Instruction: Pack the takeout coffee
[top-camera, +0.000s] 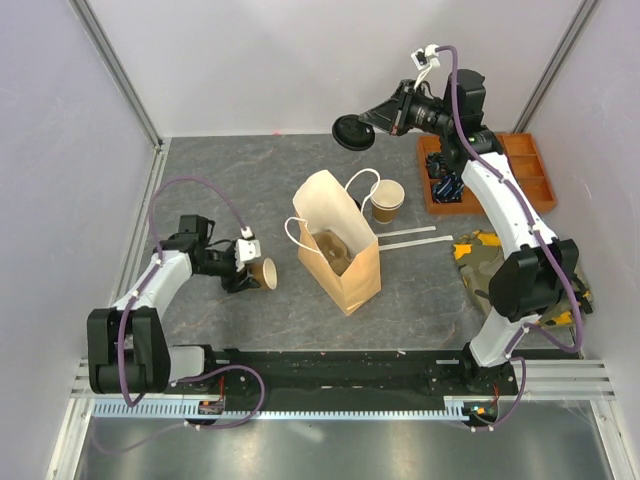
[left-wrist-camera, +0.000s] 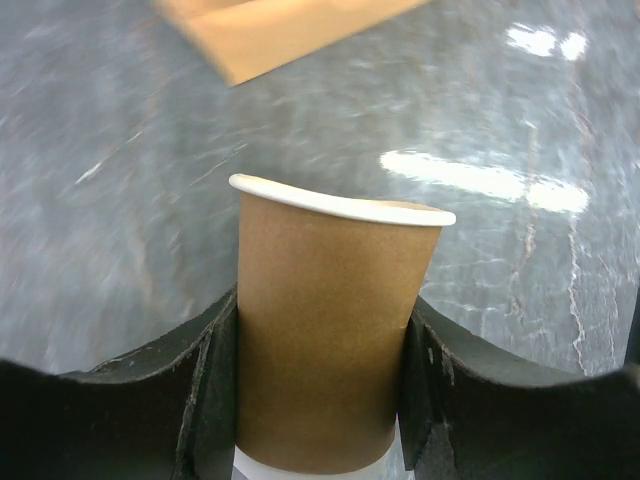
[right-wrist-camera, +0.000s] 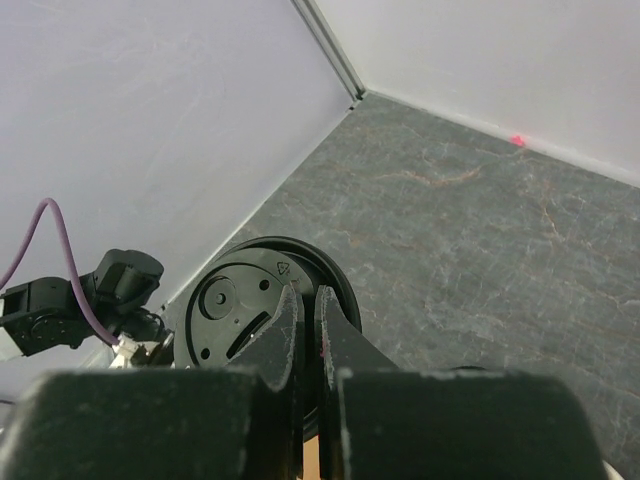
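My left gripper (top-camera: 250, 270) is shut on a tan paper cup (top-camera: 264, 272), which lies tilted with its mouth towards the bag. In the left wrist view both fingers press the sides of the cup (left-wrist-camera: 330, 320), and the gripper (left-wrist-camera: 320, 400) holds it near its base. My right gripper (top-camera: 378, 121) is raised over the far side of the table, shut on the rim of a round black lid (top-camera: 353, 131). The right wrist view shows the lid (right-wrist-camera: 235, 310) pinched by its rim between the jaws of the gripper (right-wrist-camera: 307, 300). A second open cup (top-camera: 387, 200) stands behind the bag.
A tall tan paper bag (top-camera: 340, 262) with white handles stands open mid-table, with something brown inside it. An orange compartment tray (top-camera: 520, 170) sits at the far right. Two white strips (top-camera: 410, 238) lie right of the bag, by a yellow-patterned object (top-camera: 478, 252).
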